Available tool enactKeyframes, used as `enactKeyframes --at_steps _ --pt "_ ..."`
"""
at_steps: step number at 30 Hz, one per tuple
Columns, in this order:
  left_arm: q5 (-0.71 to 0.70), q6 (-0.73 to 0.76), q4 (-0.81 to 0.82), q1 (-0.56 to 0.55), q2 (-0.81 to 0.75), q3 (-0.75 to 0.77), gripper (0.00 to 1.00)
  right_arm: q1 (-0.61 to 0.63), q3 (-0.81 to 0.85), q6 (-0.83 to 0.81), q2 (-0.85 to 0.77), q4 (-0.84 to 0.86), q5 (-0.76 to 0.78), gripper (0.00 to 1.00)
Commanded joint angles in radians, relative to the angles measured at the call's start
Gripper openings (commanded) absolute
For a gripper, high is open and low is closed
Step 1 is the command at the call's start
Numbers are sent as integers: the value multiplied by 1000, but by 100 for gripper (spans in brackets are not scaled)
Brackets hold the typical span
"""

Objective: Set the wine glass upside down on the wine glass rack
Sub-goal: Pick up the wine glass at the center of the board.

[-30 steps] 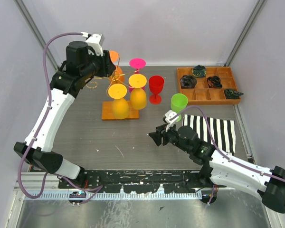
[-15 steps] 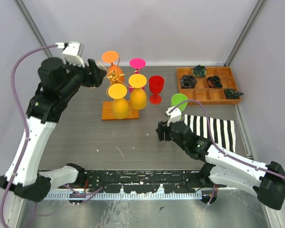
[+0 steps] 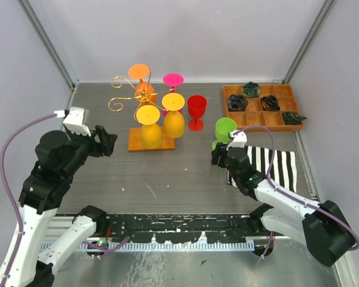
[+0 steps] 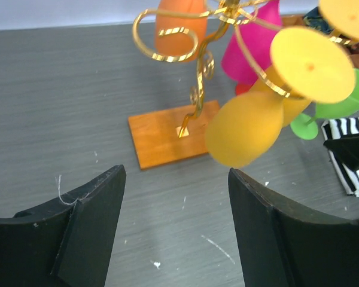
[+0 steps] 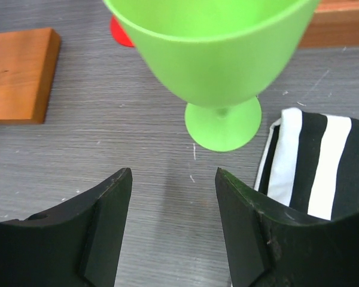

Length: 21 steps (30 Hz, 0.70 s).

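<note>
Tipping is looking like the main danger: the green wine glass (image 5: 218,66) is standing upright on its foot directly ahead of the right gripper (image 5: 172,176), whose fingers are gaping wide with nothing between them. The bowl is looming above them, broader than the stem below it, so a careless advance is likely to shove the glass over instead of bracketing it. The striped cloth (image 5: 323,161) is lying just to this gripper's right, close beside the foot, and a fingertip catching its edge could drag the glass along. Ahead and to the left, the red glass (image 3: 197,110) is standing upright, and beyond it the wine glass rack (image 3: 124,89) is already carrying four inverted glasses. Its bare scrolls are curling out on the side farthest from the right gripper — reaching them means passing the hung glasses, and a bump could unhook one or rock the thin post. The left gripper (image 4: 175,173) is facing the rack from well apart, likewise spread and empty.
</note>
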Motion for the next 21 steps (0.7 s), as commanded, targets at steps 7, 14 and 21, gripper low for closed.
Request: enactKeyframes --at_steps 7,14,21 --pt "-38 -31 -47 4 -128 -138 76 -68 -99 -19 216 536 60 64" --pt "-33 -13 -53 4 -144 -184 75 -71 -126 -80 431 858 56 63" --pt "-32 -12 -45 4 -170 -223 75 -72 -130 -149 587 1101 61 62"
